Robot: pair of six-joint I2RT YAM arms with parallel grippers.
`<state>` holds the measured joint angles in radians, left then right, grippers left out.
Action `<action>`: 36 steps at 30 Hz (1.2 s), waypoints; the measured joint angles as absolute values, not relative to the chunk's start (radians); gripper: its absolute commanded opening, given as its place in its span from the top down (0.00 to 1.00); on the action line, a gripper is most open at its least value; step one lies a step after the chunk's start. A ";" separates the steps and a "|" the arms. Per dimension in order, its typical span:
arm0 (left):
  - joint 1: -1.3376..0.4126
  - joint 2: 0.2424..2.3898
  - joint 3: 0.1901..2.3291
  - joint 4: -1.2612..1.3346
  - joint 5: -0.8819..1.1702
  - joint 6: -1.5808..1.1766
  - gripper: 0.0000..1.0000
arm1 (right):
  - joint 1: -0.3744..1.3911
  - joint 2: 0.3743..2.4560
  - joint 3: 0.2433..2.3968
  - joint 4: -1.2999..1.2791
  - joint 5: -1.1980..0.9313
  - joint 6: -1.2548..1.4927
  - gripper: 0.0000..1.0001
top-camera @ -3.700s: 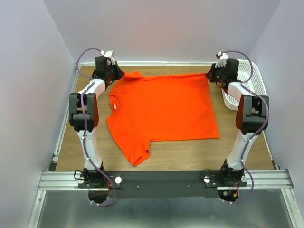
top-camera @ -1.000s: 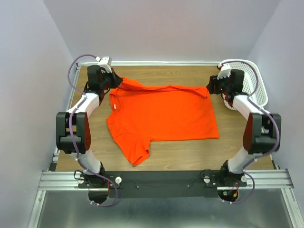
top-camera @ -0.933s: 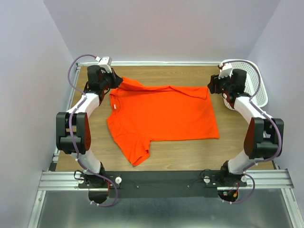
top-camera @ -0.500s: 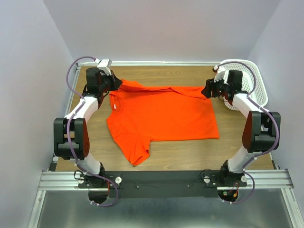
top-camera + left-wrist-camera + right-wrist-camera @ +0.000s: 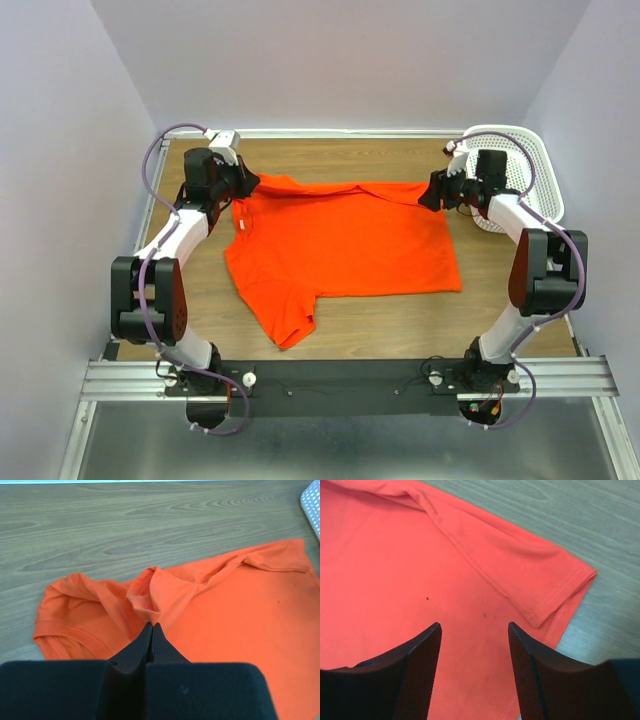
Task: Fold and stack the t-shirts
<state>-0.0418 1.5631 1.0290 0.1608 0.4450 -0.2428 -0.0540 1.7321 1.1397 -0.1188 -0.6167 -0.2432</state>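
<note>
One bright orange-red t-shirt (image 5: 340,240) lies spread on the wooden table, collar to the left, its far edge turned over in a narrow fold. My left gripper (image 5: 247,183) is shut on the fabric at the far left shoulder; in the left wrist view the t-shirt (image 5: 240,610) rises in a pinched ridge at the left gripper (image 5: 151,625). My right gripper (image 5: 432,193) hovers open over the far right corner. In the right wrist view the right gripper (image 5: 475,626) has nothing between its fingers, and the folded hem of the t-shirt (image 5: 530,575) lies just beyond them.
A white perforated basket (image 5: 530,165) stands at the far right corner of the table, close behind my right arm; its edge (image 5: 312,500) shows in the left wrist view. Bare wood (image 5: 400,320) runs along the front of the table.
The shirt's far edge has been folded over toward the front. My right gripper has let go of the far right corner and shifted toward the front over the shirt. The left keeps its grip.
</note>
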 measured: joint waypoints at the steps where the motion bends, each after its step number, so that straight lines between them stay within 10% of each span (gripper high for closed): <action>1: -0.044 1.561 1.028 0.159 0.441 -0.242 1.00 | -0.054 1.734 1.140 -0.121 -0.619 -0.244 0.36; 22: -0.079 1.439 0.931 0.116 0.374 -0.247 1.00 | -0.054 1.737 1.146 -0.152 -0.640 -0.245 0.36; 26: -0.087 1.414 0.896 0.102 0.374 -0.261 0.66 | -0.054 1.740 1.151 -0.160 -0.642 -0.245 0.36; 30: -0.094 1.395 0.861 0.030 0.376 -0.271 0.04 | -0.054 1.740 1.157 -0.161 -0.646 -0.246 0.35; 36: -0.094 1.083 0.784 -0.039 0.196 -0.287 0.04 | -0.054 1.742 1.162 -0.178 -0.654 -0.253 0.35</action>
